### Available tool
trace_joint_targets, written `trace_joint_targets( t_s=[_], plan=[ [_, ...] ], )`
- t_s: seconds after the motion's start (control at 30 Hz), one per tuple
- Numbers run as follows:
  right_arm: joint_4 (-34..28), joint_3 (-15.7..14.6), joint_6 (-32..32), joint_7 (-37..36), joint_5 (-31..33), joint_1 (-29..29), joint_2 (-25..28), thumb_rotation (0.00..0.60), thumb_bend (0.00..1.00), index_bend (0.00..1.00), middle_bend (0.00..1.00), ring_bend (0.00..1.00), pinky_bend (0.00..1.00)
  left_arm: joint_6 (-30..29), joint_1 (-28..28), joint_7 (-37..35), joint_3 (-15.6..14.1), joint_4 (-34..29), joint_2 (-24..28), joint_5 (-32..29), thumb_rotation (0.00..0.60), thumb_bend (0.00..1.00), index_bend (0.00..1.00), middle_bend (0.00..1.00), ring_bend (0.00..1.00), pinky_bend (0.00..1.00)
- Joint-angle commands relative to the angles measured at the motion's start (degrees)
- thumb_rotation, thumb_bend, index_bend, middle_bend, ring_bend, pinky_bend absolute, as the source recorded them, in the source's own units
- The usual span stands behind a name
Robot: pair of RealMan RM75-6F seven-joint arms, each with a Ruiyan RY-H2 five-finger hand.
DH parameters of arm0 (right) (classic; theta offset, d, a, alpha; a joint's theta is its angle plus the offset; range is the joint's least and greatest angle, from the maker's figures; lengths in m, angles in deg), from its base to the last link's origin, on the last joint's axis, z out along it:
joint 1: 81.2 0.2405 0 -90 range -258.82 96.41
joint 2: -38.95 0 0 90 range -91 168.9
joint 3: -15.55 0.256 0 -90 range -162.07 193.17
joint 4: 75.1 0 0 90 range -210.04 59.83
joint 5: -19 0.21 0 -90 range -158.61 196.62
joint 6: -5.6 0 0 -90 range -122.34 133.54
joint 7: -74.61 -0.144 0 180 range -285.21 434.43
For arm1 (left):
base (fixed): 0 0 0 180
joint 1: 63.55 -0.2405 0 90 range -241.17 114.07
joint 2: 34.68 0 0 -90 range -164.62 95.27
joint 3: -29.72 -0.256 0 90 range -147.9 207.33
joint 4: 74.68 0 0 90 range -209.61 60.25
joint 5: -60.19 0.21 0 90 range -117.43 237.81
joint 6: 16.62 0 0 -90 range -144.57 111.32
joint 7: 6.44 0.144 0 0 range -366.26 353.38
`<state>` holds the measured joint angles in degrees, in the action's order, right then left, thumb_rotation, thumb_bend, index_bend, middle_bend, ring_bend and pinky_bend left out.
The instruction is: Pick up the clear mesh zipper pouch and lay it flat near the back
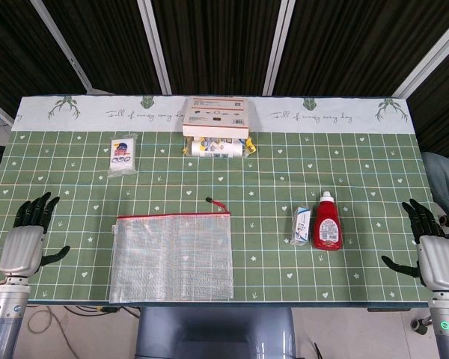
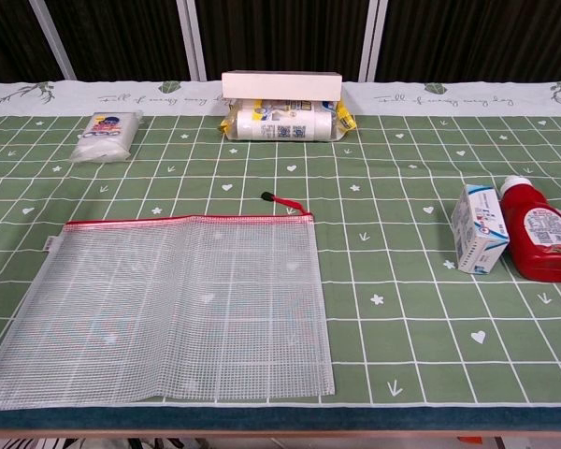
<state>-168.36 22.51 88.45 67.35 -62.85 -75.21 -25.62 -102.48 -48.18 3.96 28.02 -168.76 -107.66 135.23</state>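
At the front edge of the table, left of centre, the clear mesh zipper pouch [image 1: 172,256] is laid flat, its near edge almost flush with the table's rim. A red zipper band runs along its far edge, with the dark pull tab on a short red cord at the right end; the green grid shows through the mesh. Behind it, near the back centre, a white flat box [image 1: 215,114] is stacked on a yellow-and-white wrapped pack [image 1: 217,147]. A small white packet [image 1: 122,155] with a blue-and-yellow label lies back left. Well to the right of the pouch, a small white-and-blue carton [image 1: 300,226] stands just beside a red bottle [image 1: 328,222] with a white cap, the two nearly touching. Nothing is seen resting on the pouch. The left hand [image 1: 28,236] is seen in the head view at the table's left edge, fingers spread upward, nothing held; the right hand [image 1: 429,243] sits at the right edge likewise, fingers apart and empty. Both are well apart from the pouch. The table [image 1: 284,179] is covered by a green checked cloth with white hearts and a pale lettered strip along the back. Dark ribbed panels with white bars are seen behind.
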Motion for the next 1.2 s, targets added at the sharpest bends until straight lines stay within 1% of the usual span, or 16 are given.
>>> trace_joint_targets(
  t_s=[0.03, 0.2, 0.3, 0.43, 0.53, 0.57, 0.7, 0.77, 0.8, 0.87, 0.93, 1.0, 1.07, 1.2],
  plan=[
    [-0.1, -0.13, 0.3, -0.08, -0.38, -0.12, 0.15, 0.6, 0.17, 0.0, 0.0, 0.0, 0.19, 0.43, -0.22, -0.15, 0.26, -0.14, 0.08, 0.15, 0.6, 0.13, 0.0, 0.0, 0.0, 0.0],
    [0.01, -0.2, -0.11, -0.78, -0.39, 0.0, 0.25, 0.6, 0.17, 0.0, 0.0, 0.0, 0.19, 1.45, -0.39, -0.42, 1.16, -1.34, 0.07, -0.2, 0.6, 0.13, 0.0, 0.0, 0.0, 0.0],
    [0.2, -0.25, -0.43, -0.91, -0.51, 0.21, 0.17, 0.6, 0.17, 0.0, 0.0, 0.0, 0.19, 2.4, -0.02, 1.22, 1.59, -2.63, 0.4, -0.4, 0.6, 0.13, 0.0, 0.0, 0.0, 0.0],
    [0.46, -0.29, -1.15, -0.88, -0.07, 0.46, -0.12, 0.6, 0.17, 0.0, 0.0, 0.0, 0.19, 4.55, 1.93, 5.61, 3.15, -5.51, 0.78, -0.93, 0.6, 0.13, 0.01, 0.0, 0.0, 0.0],
    [0.57, -0.18, -1.99, -1.05, 0.64, 0.73, -0.27, 0.6, 0.17, 0.0, 0.0, 0.0, 0.19, 7.78, 4.87, 9.75, 5.51, -8.66, 0.87, -2.88, 0.6, 0.13, 0.04, 0.0, 0.0, 0.0],
    [0.57, -0.21, -2.41, -1.09, 0.9, 0.84, -0.27, 0.6, 0.17, 0.0, 0.0, 0.0, 0.19, 9.36, 6.42, 11.77, 6.77, -9.75, 0.73, -4.13, 0.6, 0.14, 0.05, 0.0, 0.0, 0.0],
    [0.34, -0.14, -2.8, -1.2, 1.29, 0.95, -0.17, 0.6, 0.17, 0.0, 0.0, 0.0, 0.19, 14.85, 12.19, 18.58, 10.89, -10.62, -1.4, -9.13, 0.6, 0.17, 0.16, 0.0, 0.0, 0.0],
    [0.27, -0.05, -2.76, -1.34, 1.45, 0.92, -0.11, 0.6, 0.17, 0.0, 0.0, 0.0, 0.19, 17.22, 14.86, 21.34, 12.47, -9.75, -2.99, -11.59, 0.6, 0.19, 0.2, 0.0, 0.0, 0.0],
    [0.15, -0.03, -2.86, -1.56, 1.67, 0.88, -0.04, 0.6, 0.17, 0.0, 0.0, 0.0, 0.19, 19.19, 17.13, 23.42, 13.64, -8.76, -4.55, -13.58, 0.6, 0.2, 0.2, 0.0, 0.0, 0.0],
    [0.01, -0.04, -3.04, -1.75, 1.8, 0.89, 0.07, 0.6, 0.17, 0.0, 0.0, 0.0, 0.19, 21.2, 19.54, 25.36, 14.84, -7.34, -6.39, -15.73, 0.6, 0.21, 0.24, 0.0, 0.0, 0.0],
    [-0.06, -0.09, -3.24, -1.86, 1.81, 0.94, 0.18, 0.6, 0.17, 0.0, 0.0, 0.0, 0.19, 23.79, 23.03, 27.96, 16.47, -4.5, -9.45, -18.91, 0.6, 0.23, 0.26, 0.0, 0.0, 0.0],
    [-0.31, -0.22, -3.51, -2.08, 1.84, 0.95, 0.31, 0.6, 0.17, 0.0, 0.0, 0.0, 0.19, 26.27, 27.02, 30.7, 18.04, -0.26, -13.36, -22.39, 0.6, 0.24, 0.29, 0.0, 0.0, 0.0],
    [-0.5, -0.18, -3.53, -2.14, 1.87, 0.97, 0.41, 0.6, 0.17, 0.0, 0.0, 0.0, 0.19, 28.02, 30.18, 32.72, 19.07, 3.54, -16.69, -25.53, 0.6, 0.25, 0.32, 0.0, 0.0, 0.0],
    [-0.49, -0.05, -3.79, -2.43, 2.41, 0.96, 0.5, 0.6, 0.17, 0.0, 0.0, 0.0, 0.19, 30.66, 35.27, 35.33, 20.17, 10.04, -22.32, -29.74, 0.6, 0.27, 0.35, 0.0, 0.0, 0.0]
  ],
)
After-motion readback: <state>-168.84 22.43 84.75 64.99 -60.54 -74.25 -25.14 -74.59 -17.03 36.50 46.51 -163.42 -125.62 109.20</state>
